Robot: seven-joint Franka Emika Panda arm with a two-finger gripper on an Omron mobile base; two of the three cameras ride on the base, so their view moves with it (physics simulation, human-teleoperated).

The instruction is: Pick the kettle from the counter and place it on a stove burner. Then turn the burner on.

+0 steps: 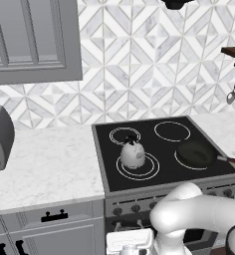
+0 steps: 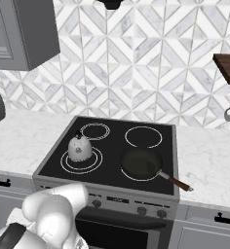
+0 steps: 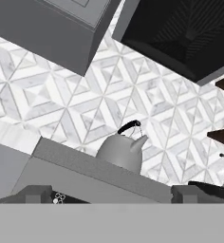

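Kettle (image 1: 133,154) upright on stove burner (image 1: 150,172), above and beyond end effector, past the stove's front edge. End effector's spread can't be told. Frying pan (image 1: 195,153) right, apart.

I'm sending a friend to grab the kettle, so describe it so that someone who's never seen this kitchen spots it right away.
Find the black glass cooktop set into the pale marble-look counter. On its front left circle, the stove burner drawn as two white rings, stands the small round grey-white kettle with a black arched handle. Its only neighbour on the cooktop is the dark round frying pan, low and flat, front right.
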